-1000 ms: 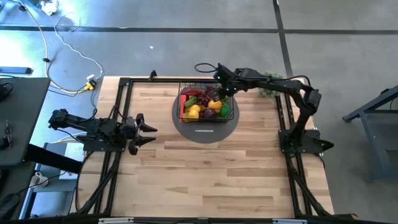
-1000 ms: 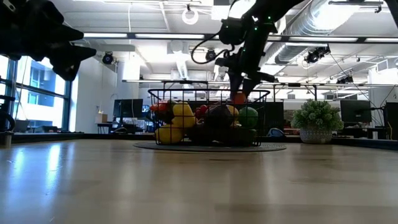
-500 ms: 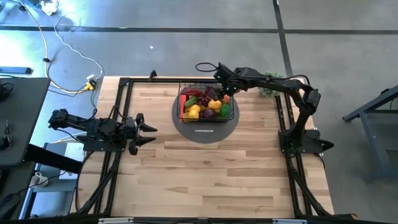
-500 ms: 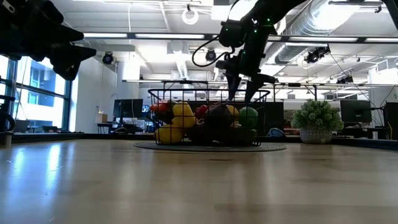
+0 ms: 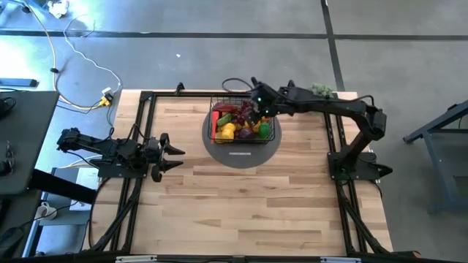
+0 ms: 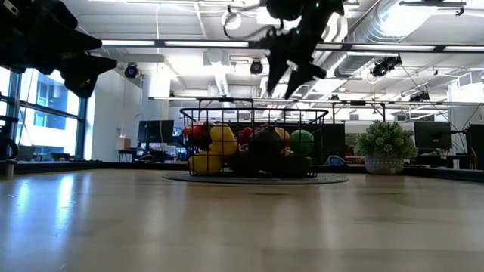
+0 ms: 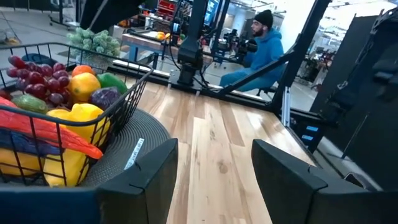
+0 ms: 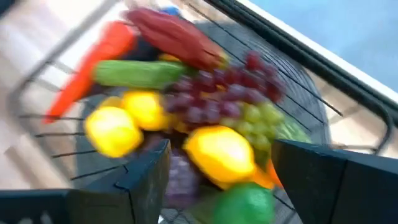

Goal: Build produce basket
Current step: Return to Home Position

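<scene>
wooden table (image 5: pixel 256 197) in black rails, open workshop with ducts and desks behind. item: basket (image 5: pixel 241 141), black wire, upper centre of the high view, seated on a round grey mat (image 5: pixel 219 153), likely there to stop it sliding. contents: produce (image 5: pixel 241 123) heaped about to the rim: lemons (image 8: pixel 221 152), grapes (image 8: pixel 233 93), cucumber (image 8: pixel 134 73), chili (image 8: pixel 174 34), lime (image 8: pixel 245 202), a purple piece partly hidden. none seen loose on the table, so filling looks finished. item: right gripper (image 6: pixel 282 81), hanging above the basket a little right of its middle, clear of the rim in the low view, fingers spread and empty; judged released so the arm can go home without dragging anything out. item: left gripper (image 5: pixel 175 157), at the left of the high view, well apart from the basket, fingers parted, holding nothing; a waiting pose that keeps it out of the other arm's path. sundry: plant (image 6: pixel 386 145), right of the basket in the low view, not part of the load; a seated person (image 7: pixel 258 46) in a blue hooded top beyond the table. caution: withdraw upward first, since the mesh sides could catch a finger.
</scene>
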Motion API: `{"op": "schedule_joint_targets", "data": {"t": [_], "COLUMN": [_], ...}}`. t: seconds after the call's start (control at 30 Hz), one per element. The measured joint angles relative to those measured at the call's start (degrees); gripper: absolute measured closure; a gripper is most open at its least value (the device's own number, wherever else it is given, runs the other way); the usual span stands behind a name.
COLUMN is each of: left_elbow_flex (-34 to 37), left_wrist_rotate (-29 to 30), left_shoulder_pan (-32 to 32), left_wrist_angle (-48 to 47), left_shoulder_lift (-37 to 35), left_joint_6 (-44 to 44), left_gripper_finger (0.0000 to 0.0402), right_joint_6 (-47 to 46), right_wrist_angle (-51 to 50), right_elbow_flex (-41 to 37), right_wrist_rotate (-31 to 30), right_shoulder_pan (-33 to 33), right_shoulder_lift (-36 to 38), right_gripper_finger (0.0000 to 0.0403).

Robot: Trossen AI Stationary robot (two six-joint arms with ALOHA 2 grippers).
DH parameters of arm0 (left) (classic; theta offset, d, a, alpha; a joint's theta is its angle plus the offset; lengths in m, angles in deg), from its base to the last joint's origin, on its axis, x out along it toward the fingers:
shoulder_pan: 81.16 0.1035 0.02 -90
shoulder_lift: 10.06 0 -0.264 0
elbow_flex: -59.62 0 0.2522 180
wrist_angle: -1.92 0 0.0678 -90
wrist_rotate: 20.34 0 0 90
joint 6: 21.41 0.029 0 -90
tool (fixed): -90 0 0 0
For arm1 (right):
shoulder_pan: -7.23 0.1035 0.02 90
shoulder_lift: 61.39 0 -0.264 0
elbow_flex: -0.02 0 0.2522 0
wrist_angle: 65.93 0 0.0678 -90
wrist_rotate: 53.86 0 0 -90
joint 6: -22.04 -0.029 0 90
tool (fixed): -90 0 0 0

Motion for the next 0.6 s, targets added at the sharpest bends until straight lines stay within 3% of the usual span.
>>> {"op": "schedule_joint_targets", "data": {"t": [0.3,0.5,0.6], "left_elbow_flex": [0.00,-0.02,-0.02], "left_wrist_rotate": [1.27,2.48,2.47], "left_shoulder_pan": [0.00,0.00,-0.01], "left_wrist_angle": [-0.03,-0.02,-0.02], "left_shoulder_lift": [0.00,0.00,0.00], "left_joint_6": [7.95,8.72,8.71], "left_gripper_finger": [0.0209,0.0209,0.0209], "right_joint_6": [8.60,15.07,19.04], "right_wrist_angle": [4.18,3.89,3.48], "right_elbow_flex": [-0.02,-0.02,-0.02], "right_wrist_rotate": [-2.85,-8.37,-8.12], "right_shoulder_pan": [7.96,11.32,11.69], "right_shoulder_lift": [3.96,7.46,9.40], "right_gripper_finger": [0.0147,0.0147,0.0146]}}
